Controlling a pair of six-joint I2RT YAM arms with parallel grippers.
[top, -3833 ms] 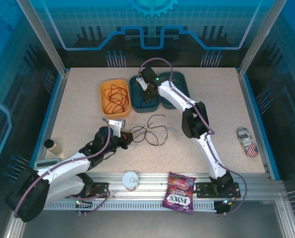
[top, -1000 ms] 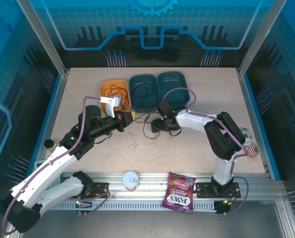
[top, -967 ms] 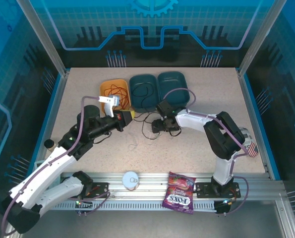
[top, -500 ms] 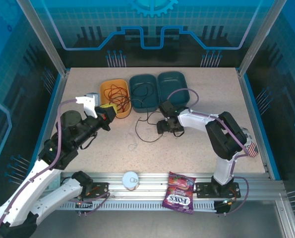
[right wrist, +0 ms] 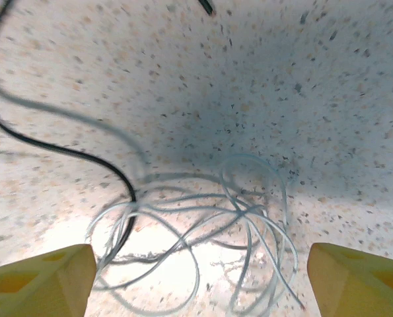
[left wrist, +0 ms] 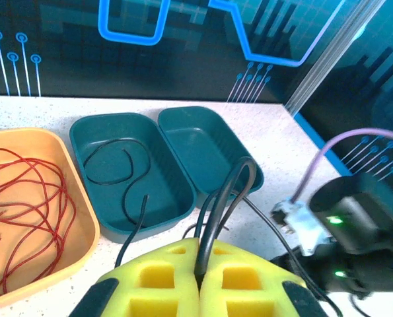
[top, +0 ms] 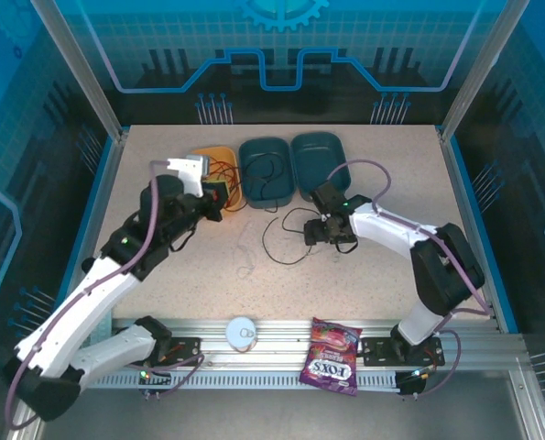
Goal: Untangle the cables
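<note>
Black cable (left wrist: 214,218) loops narrowly straight ahead of the left hand (left wrist: 199,284), pinched in its closed pads; white cable (right wrist: 239,218) coils beneath the right hand (right wrist: 199,271), fingers wide apart.

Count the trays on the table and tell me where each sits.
3. The orange tray is leftmost, holding a red cable. A teal tray sits beside it with a black cable inside. A second teal tray touches that one's right side. No others are seen.
</note>
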